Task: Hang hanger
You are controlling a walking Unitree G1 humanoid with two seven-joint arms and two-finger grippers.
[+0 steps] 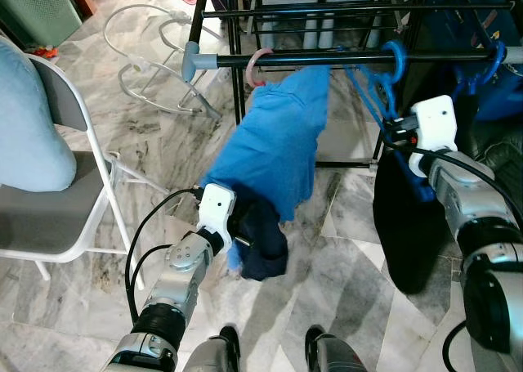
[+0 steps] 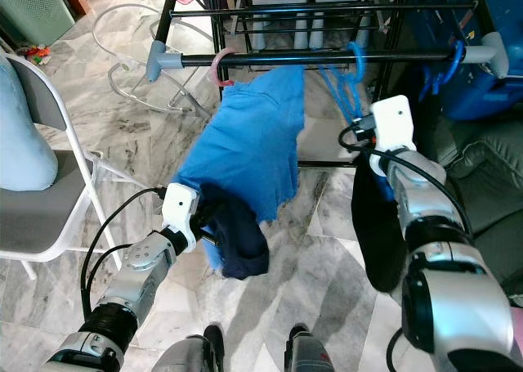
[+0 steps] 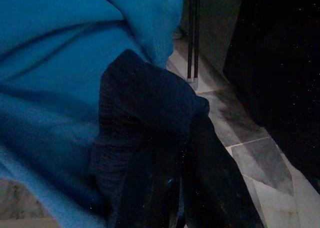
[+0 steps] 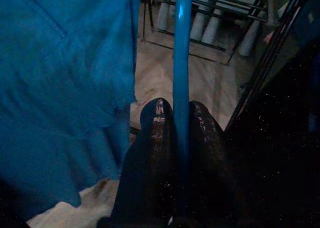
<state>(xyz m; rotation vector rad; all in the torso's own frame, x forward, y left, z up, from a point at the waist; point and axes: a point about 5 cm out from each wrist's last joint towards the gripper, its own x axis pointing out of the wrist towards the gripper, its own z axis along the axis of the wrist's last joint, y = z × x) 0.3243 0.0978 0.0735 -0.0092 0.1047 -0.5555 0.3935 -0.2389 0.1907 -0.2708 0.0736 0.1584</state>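
Right pincer (image 4: 181,118) clamped on blue hanger (image 4: 181,47), hook already over the rack rail (image 1: 327,60) at 1 o'clock; left pincer (image 3: 172,208) grips the blue shirt's (image 1: 278,143) dark hem (image 1: 263,241), likely keeping fabric clear.

Chair (image 1: 57,217) left of rack (image 1: 343,59)

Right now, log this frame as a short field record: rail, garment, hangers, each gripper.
rail: black clothes rail across the top of the rack
garment: blue shirt hanging from a pink hanger hook on the rail, lower end pulled toward the robot
left gripper: at the shirt's dark blue lower end, fingers buried in cloth
right gripper: shut on blue hanger
blue hanger hook: over the rail
beside: white folding chair on the robot's left
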